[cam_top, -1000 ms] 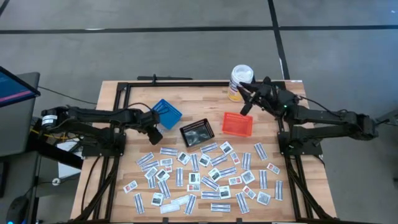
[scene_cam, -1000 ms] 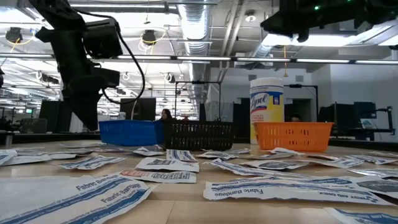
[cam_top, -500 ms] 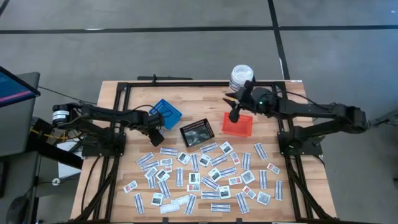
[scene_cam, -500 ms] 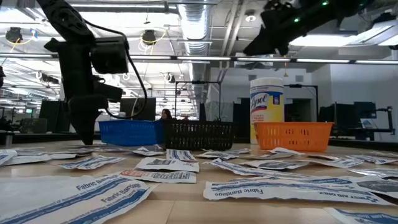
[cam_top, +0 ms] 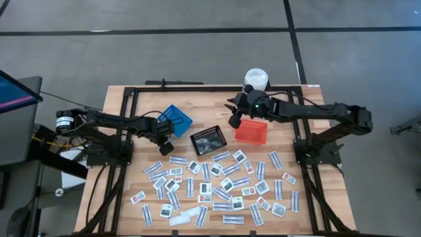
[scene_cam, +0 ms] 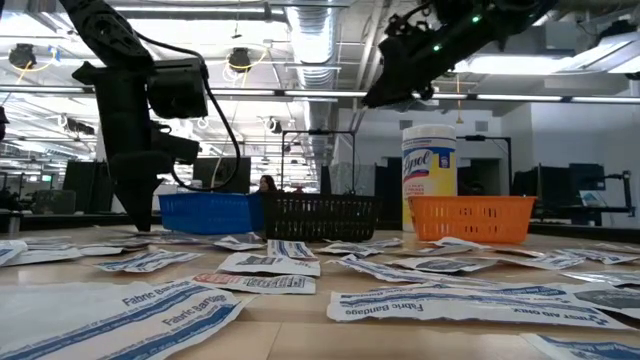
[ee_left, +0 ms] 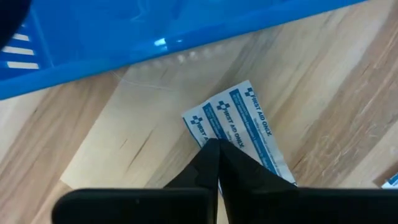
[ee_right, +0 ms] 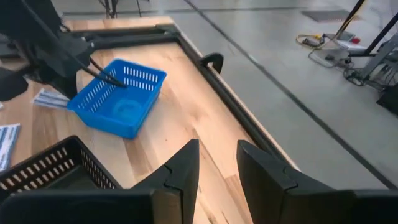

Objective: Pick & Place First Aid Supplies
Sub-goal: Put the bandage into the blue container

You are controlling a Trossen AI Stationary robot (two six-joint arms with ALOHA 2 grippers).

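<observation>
One bandage packet — left of centre, beside the blue basket — sits pinched in the left tool, closed on it; next comes reopening the tool, still low over the tabletop.

Looking over my table, I am seeing a black basket sitting near its middle. A blue basket is lying just to the left of the black one and a little farther back, tilted. An orange basket is resting to the right of the black basket, apart from it. A tall white bottle with a yellow label is standing upright behind the orange one, well to the right of the black basket. Far beyond the black basket, a person is showing in the room.
</observation>
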